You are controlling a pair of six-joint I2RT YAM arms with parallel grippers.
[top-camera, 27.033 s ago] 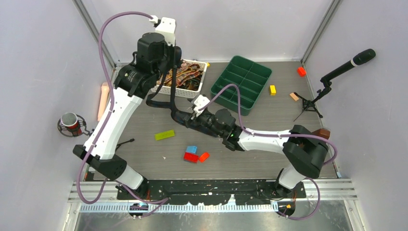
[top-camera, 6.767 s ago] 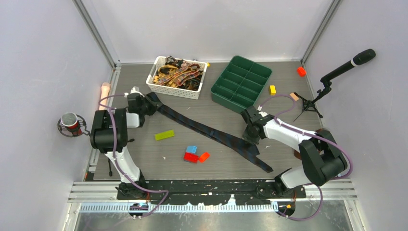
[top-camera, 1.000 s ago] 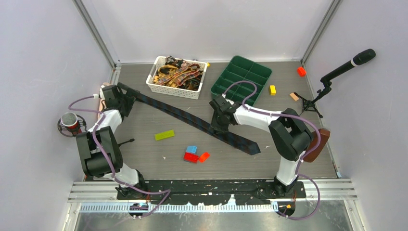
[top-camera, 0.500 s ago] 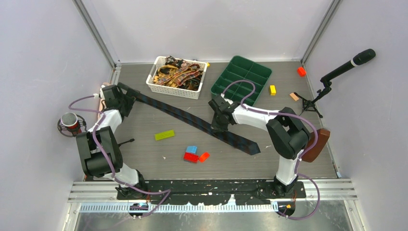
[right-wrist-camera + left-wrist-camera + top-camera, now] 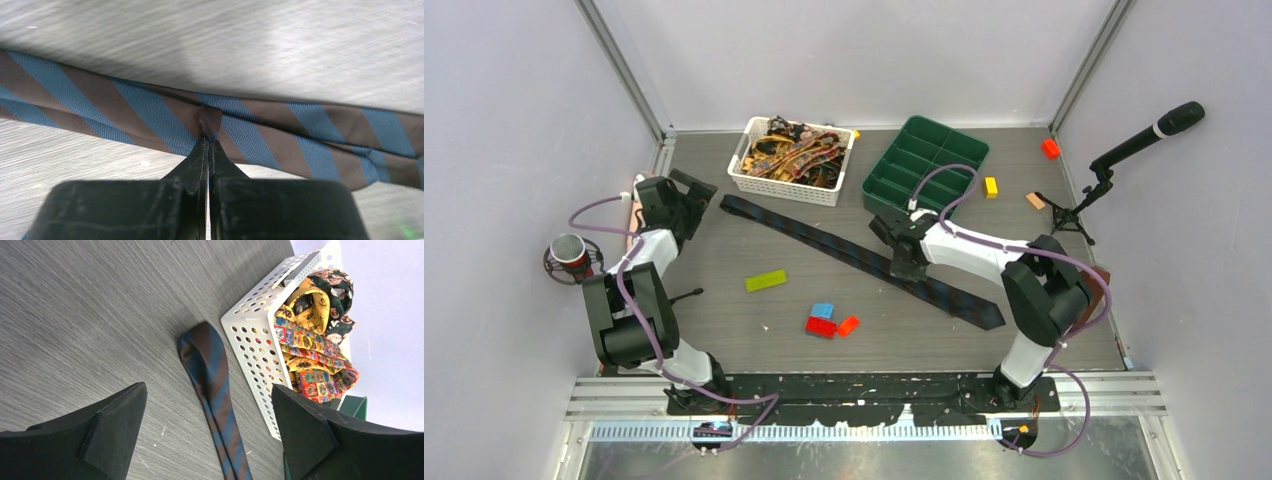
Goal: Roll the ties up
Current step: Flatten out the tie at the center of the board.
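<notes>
A dark navy tie (image 5: pixel 854 255) with brown stripes lies flat and slanted across the table, folded end at the far left, wide pointed end near the right. My right gripper (image 5: pixel 907 266) is shut, pinching a small fold of the tie (image 5: pixel 125 105) at mid-length between its fingertips (image 5: pixel 208 142). My left gripper (image 5: pixel 692 196) stands open just left of the folded end. In the left wrist view the tie (image 5: pixel 210 370) lies on the table beyond the open gripper (image 5: pixel 208 387), touching neither finger. More patterned ties (image 5: pixel 796 155) fill the white basket (image 5: pixel 250 340).
The white basket (image 5: pixel 779 190) stands at the back, a green divided tray (image 5: pixel 969 150) to its right. Loose bricks lie about: lime (image 5: pixel 766 281), blue (image 5: pixel 822 311), red (image 5: pixel 821 327), yellow (image 5: pixel 991 186). A microphone stand (image 5: pixel 1124 150) is at the right, a cup (image 5: pixel 571 258) at the left.
The right gripper has dragged the tie to the right and nearer. The folded end has slid out from the left gripper, which stays open and in place.
</notes>
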